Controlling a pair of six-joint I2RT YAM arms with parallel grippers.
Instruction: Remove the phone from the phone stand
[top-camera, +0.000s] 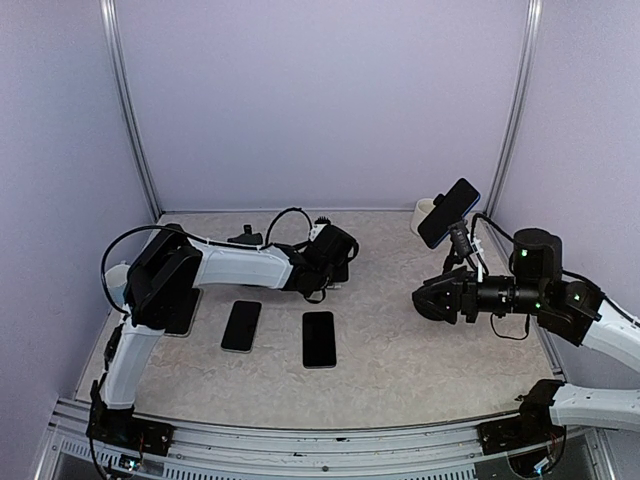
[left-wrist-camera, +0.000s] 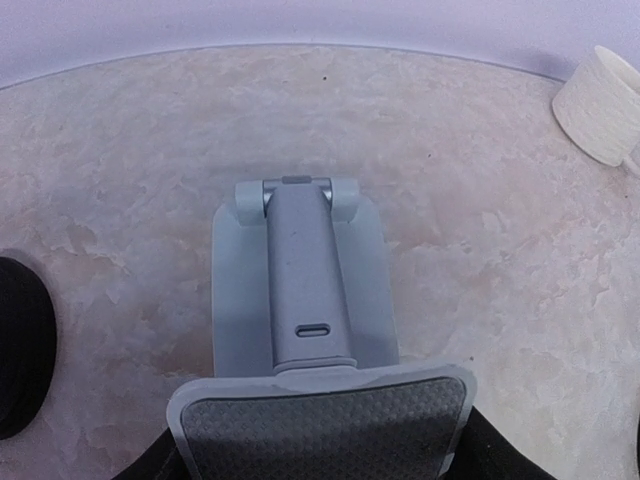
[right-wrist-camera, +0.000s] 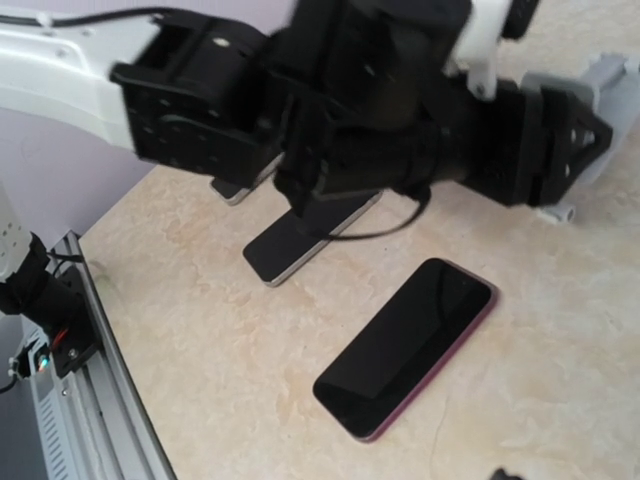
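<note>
The grey phone stand (left-wrist-camera: 305, 290) has a flat base, a hinged arm and a plate with a black textured pad (left-wrist-camera: 320, 430); no phone rests on it. My left gripper (left-wrist-camera: 320, 462) is shut on the plate's sides, and this also shows in the right wrist view (right-wrist-camera: 560, 140), with the stand (right-wrist-camera: 603, 85) beyond it. A dark phone with a maroon edge (right-wrist-camera: 405, 345) lies flat on the table (top-camera: 318, 338). My right gripper (top-camera: 422, 300) hovers open and empty to the right of it.
Two more dark phones (top-camera: 241, 325) (top-camera: 185, 312) lie flat at the left. Another dark phone (top-camera: 448, 212) stands tilted at the back right; its support is hidden. A white cup (top-camera: 427, 214) sits behind it. Walls close in on three sides.
</note>
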